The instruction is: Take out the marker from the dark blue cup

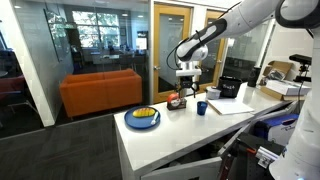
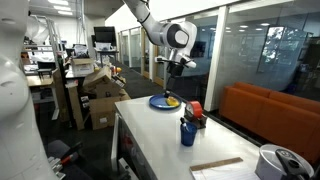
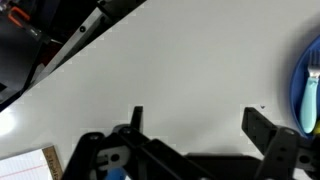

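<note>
The dark blue cup (image 1: pixel 201 108) stands on the white table (image 1: pixel 160 140), also in the exterior view from the other side (image 2: pixel 188 133). A thin dark marker (image 2: pixel 185 119) sticks up from the cup. My gripper (image 1: pixel 186 80) hangs well above the table, between the cup and the blue plate, and it also shows in an exterior view (image 2: pixel 176 68). In the wrist view its fingers (image 3: pixel 198 125) are spread open with only bare table between them. A small blue patch at the bottom edge (image 3: pixel 115 173) may be the cup.
A wide blue plate with yellow contents (image 1: pixel 143 118) (image 2: pixel 165 101) (image 3: pixel 305 90) lies near the table's end. A dark tape dispenser with a red roll (image 1: pixel 176 102) (image 2: pixel 196 110) stands next to the cup. Papers (image 1: pixel 232 104) and a black box (image 1: pixel 230 88) lie beyond the cup.
</note>
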